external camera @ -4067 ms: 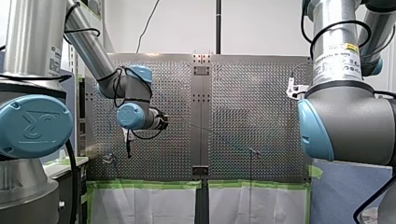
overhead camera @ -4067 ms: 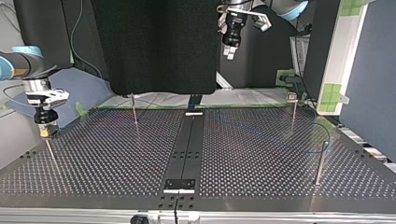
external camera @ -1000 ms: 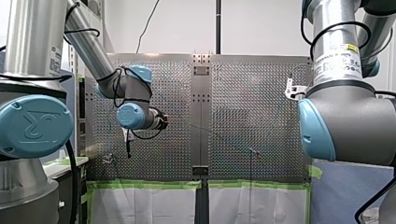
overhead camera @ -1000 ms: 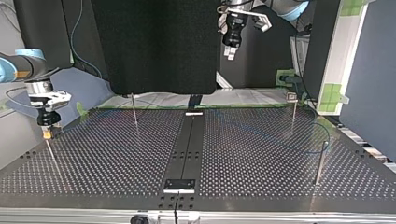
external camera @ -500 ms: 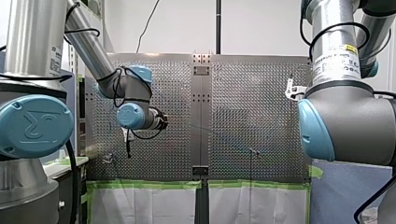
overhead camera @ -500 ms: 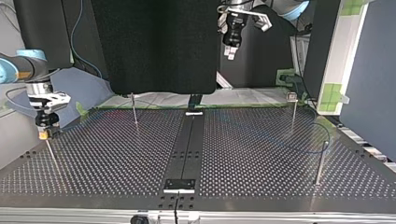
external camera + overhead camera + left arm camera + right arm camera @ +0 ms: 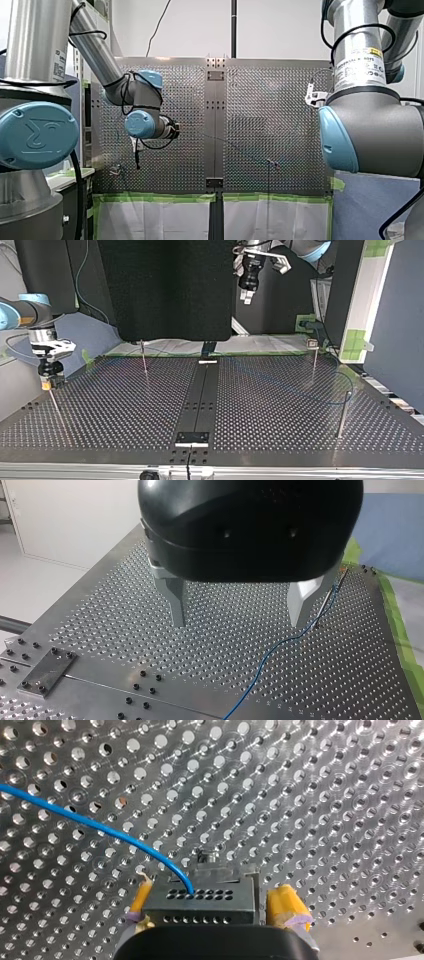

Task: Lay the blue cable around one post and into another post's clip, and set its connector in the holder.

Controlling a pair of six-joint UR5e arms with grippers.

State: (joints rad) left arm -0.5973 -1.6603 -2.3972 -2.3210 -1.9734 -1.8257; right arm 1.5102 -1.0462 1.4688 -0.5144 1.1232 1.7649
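The right hand (image 7: 215, 906) is gripping the connector (image 7: 200, 896) near a side edge of the desk (image 7: 275, 405).
Its yellow pads (image 7: 287, 907) are clamping the grey connector low over the holes, and the blue cable (image 7: 100, 827) is running from it across the desk. The left hand (image 7: 239, 611) is hanging open above the desk.

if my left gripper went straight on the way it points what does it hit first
Probably the perforated table: nothing lies between the left gripper's open fingers. The blue cable and a thin post pass beside one finger; depth unclear.
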